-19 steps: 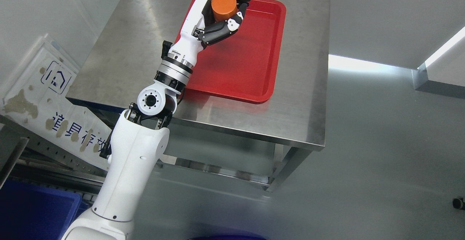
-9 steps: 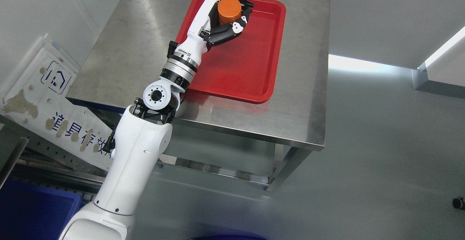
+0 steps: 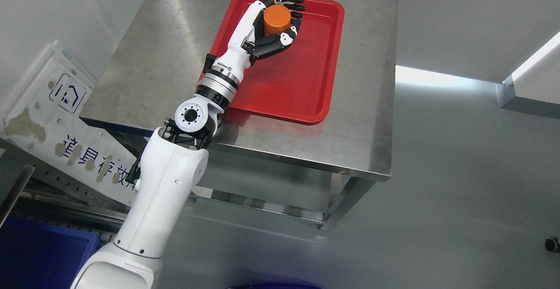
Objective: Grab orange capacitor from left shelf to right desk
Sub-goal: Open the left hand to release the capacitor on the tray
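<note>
One robot hand (image 3: 276,22) in view, on left arm. One orange capacitor (image 3: 277,19), enclosed by its fingers. One red tray (image 3: 306,83), under and around robot hand. One steel table (image 3: 166,61) beneath tray. One blue bin (image 3: 39,254), far below robot hand, beside arm base. One white sign board (image 3: 57,118), left of arm.

Steel table (image 3: 350,140) on glossy grey floor (image 3: 459,201) (light streak).
</note>
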Tool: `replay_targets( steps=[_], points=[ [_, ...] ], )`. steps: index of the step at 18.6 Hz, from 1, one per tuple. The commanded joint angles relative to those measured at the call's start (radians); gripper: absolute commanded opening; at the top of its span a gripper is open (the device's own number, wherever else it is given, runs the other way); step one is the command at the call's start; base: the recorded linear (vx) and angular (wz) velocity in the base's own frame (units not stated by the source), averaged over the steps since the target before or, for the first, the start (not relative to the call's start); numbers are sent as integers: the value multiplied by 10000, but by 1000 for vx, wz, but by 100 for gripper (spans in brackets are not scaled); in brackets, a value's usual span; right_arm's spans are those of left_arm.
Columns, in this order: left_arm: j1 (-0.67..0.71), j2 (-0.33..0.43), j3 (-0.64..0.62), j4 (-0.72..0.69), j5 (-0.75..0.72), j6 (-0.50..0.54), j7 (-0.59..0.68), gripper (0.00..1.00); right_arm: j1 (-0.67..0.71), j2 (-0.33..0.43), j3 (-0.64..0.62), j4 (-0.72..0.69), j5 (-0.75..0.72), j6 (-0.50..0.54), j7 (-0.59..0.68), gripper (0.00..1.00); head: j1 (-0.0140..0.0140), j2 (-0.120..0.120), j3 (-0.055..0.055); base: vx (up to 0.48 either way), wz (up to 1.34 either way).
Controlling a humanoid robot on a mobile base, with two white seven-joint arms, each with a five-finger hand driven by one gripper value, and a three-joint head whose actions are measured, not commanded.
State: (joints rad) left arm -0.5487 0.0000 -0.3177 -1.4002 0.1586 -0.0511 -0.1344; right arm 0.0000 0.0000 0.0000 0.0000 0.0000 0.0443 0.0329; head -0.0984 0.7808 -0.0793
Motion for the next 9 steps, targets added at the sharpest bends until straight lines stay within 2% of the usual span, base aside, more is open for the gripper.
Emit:
replay_targets(
  steps=[1,4,9],
  points=[
    [-96,175,47,273,10,5,-6,45,15,-175,-107,-337,0,-13,-7,100,0,0,0,0,0],
    [-157,175,170,258,-6,5,-6,55,15,-175,-107,-337,0,-13,-7,100,0,0,0,0,0],
    [-847,175,1134,166,10,20,9,81,15,-175,-107,-337,0,-13,-7,100,0,0,0,0,0]
  ],
)
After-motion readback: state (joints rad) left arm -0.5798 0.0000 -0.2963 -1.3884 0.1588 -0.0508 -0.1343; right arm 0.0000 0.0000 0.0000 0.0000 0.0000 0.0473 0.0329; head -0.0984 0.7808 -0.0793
